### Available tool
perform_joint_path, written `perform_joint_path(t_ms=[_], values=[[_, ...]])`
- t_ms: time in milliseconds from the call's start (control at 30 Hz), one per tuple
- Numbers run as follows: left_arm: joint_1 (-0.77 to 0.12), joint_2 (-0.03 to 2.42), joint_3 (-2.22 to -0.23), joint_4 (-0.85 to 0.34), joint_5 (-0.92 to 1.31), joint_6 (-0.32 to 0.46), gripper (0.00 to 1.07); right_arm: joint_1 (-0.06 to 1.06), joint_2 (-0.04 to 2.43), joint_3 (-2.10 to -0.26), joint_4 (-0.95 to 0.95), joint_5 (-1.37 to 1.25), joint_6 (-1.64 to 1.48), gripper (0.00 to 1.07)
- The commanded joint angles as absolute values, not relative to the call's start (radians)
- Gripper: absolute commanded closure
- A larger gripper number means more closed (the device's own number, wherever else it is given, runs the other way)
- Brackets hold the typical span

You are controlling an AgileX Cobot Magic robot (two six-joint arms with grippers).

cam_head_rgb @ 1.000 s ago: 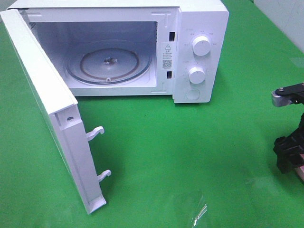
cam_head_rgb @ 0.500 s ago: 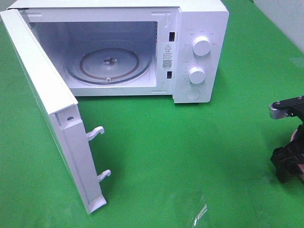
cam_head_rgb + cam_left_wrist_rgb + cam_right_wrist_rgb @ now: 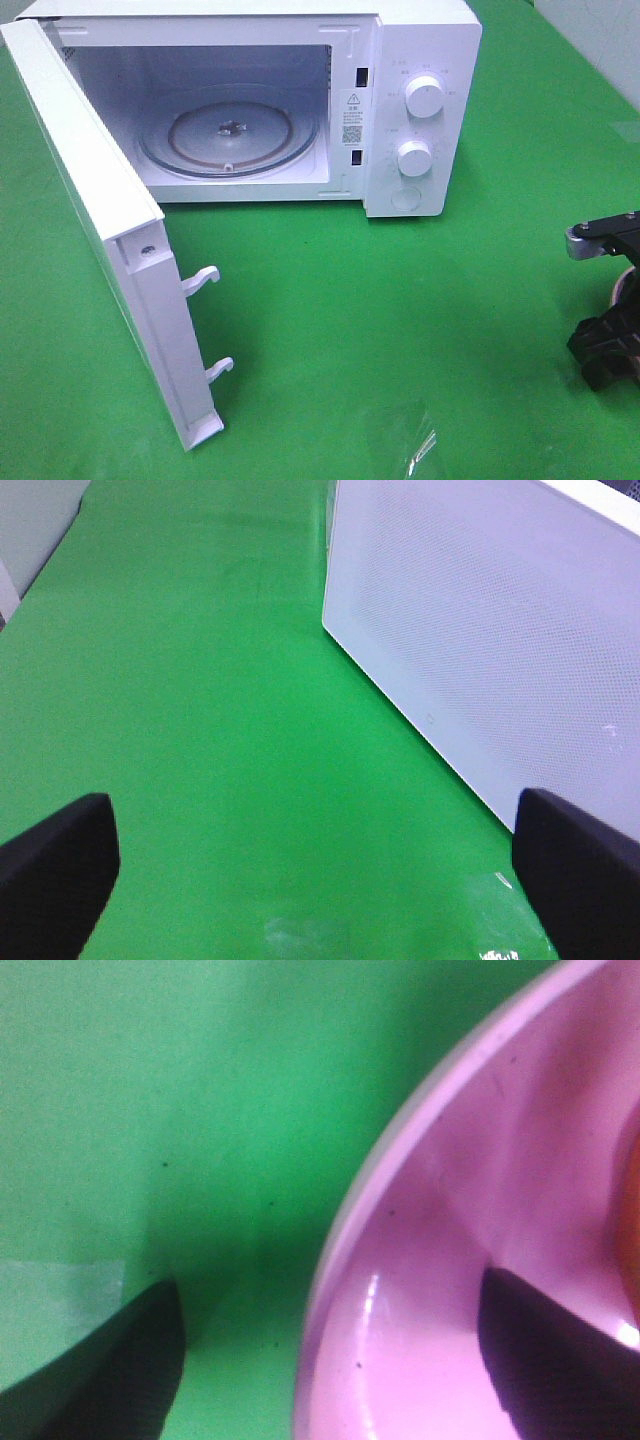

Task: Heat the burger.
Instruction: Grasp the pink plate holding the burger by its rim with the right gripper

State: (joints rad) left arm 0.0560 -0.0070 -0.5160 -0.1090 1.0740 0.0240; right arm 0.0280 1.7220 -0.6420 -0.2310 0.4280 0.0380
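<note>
**Thin rim pinch risks tipping**

The right gripper (image 3: 330, 1350) straddles the rim of the pink plate (image 3: 450, 1190), jaws spread, not yet closed. A shallow pinch could tilt it and roll off the burger (image 3: 634, 1210), seemingly the orange sliver only that wrist view shows. The left gripper (image 3: 320, 880) hangs parted, empty. The high view alone shows the microwave (image 3: 440, 50) standing open.

**High overview, two wrist views**

The high camera looks down on the open microwave (image 3: 420, 110) and green table (image 3: 400, 300). The left wrist camera faces low along both. The right wrist camera hangs close over a pink plate (image 3: 450, 1260).
</note>
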Motion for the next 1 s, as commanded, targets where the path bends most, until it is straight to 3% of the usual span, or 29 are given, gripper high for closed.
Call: perform_joint_path(t_ms=[33,100,133,167,200,233,267,300,333,367,400,433,500,1000], values=[[0.056,-0.008,-0.515,-0.115,1.07,0.023,0.06,0.023,1.726,-0.627,-0.24,0.426,0.051,0.39],[0.056,-0.008,-0.515,-0.115,1.07,0.023,0.06,0.023,1.726,-0.626,-0.239,0.43,0.072,0.5],[0.056,-0.008,-0.515,-0.115,1.07,0.023,0.06,0.023,1.726,-0.626,-0.239,0.43,0.072,0.5],[0.056,-0.008,-0.515,-0.115,1.07,0.023,0.06,0.023,1.726,-0.626,-0.24,0.43,0.09,0.59],[0.056,-0.008,-0.515,-0.115,1.07,0.023,0.06,0.023,1.726,-0.626,-0.24,0.43,0.09,0.59],[0.056,-0.008,-0.515,-0.115,1.07,0.023,0.06,0.023,1.726,-0.626,-0.24,0.432,0.098,0.71],[0.056,-0.008,-0.515,-0.115,1.07,0.023,0.06,0.023,1.726,-0.626,-0.24,0.432,0.098,0.71],[0.056,-0.008,-0.515,-0.115,1.07,0.023,0.06,0.023,1.726,-0.626,-0.24,0.433,0.098,0.82],[0.056,-0.008,-0.515,-0.115,1.07,0.023,0.06,0.023,1.726,-0.626,-0.24,0.433,0.098,0.82],[0.056,-0.008,-0.515,-0.115,1.07,0.023,0.06,0.023,1.726,-0.626,-0.24,0.433,0.098,0.93],[0.056,-0.008,-0.515,-0.115,1.07,0.023,0.06,0.023,1.726,-0.626,-0.24,0.433,0.098,0.93],[0.056,-0.008,-0.515,-0.115,1.07,0.023,0.06,0.023,1.726,-0.626,-0.24,0.433,0.097,1.03],[0.056,-0.008,-0.515,-0.115,1.07,0.023,0.06,0.023,1.726,-0.626,-0.24,0.433,0.095,1.07],[0.056,-0.008,-0.515,-0.115,1.07,0.023,0.06,0.026,1.724,-0.626,-0.282,0.472,0.162,1.07]])
